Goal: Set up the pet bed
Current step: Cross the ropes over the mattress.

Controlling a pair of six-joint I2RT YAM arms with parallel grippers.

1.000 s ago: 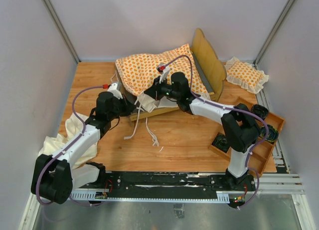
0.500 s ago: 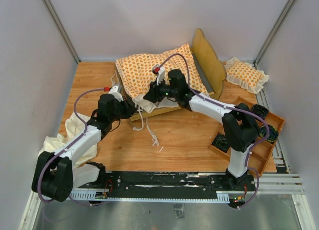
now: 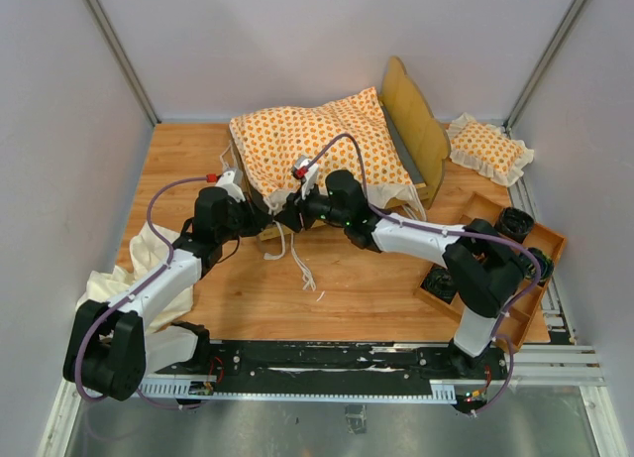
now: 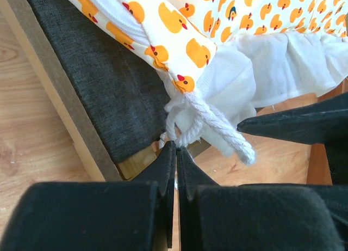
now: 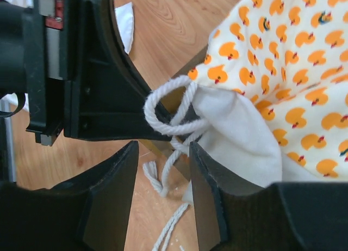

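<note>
The pet bed is a light-wood frame with a scalloped headboard (image 3: 410,118) and a grey fabric base (image 4: 109,87). The duck-patterned cushion (image 3: 317,145) lies on it, its cream ruffle (image 4: 283,66) hanging over the near corner. My left gripper (image 4: 176,145) is shut on a white tie string (image 4: 217,128) at that corner, pinching it at the fingertips. My right gripper (image 5: 163,147) stands open right beside the left gripper (image 5: 81,71). A looped tie string (image 5: 171,128) hangs between its fingers without being pinched. In the top view both grippers (image 3: 272,217) meet at the bed's near-left corner.
A small ruffled pillow (image 3: 487,148) lies at the back right, behind the headboard. A wooden tray (image 3: 548,241) with black items stands at the right. A plain cream cloth (image 3: 139,279) is bunched under the left arm. Loose strings (image 3: 302,269) trail on the table.
The right gripper has opened, let go of the cushion's ruffle, and moved left and nearer, down to the corner beside the left gripper. The left gripper has stayed shut.
</note>
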